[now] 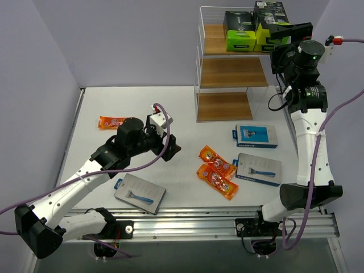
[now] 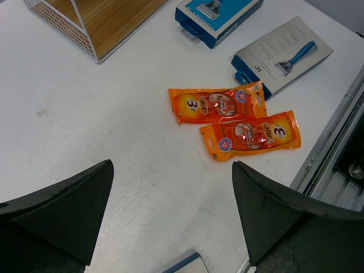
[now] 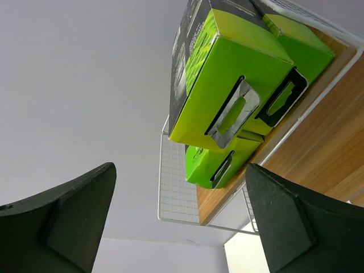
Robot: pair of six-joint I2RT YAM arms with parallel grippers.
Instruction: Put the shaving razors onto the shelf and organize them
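The shelf [image 1: 230, 74] stands at the back of the surface [image 1: 114, 159], right of centre. Its top board holds three black-and-green boxes [image 3: 227, 96], packed close together toward the right end.

The right fingers [image 3: 296, 222] are raised level with that top board, just in front of the boxes. They are spread wide apart with nothing between them and grip no box.

The left fingers [image 2: 57, 216] hover well above the middle of the surface, also spread wide and holding nothing. Ahead of them, two orange packets [image 2: 216, 105] lie flat side by side, nearly touching. Just beyond these lies a grey card [image 2: 284, 57] showing a blue razor. A blue pack [image 2: 219, 14] lies past it, nearer the foot of the shelf.

A third orange packet [image 1: 112, 121] lies on its own at the left of the surface, well apart from the others. A second grey card [image 1: 140, 193] lies flat near the front edge, just beside the left arm. None of these six packs on the surface is touched by either set of fingers.
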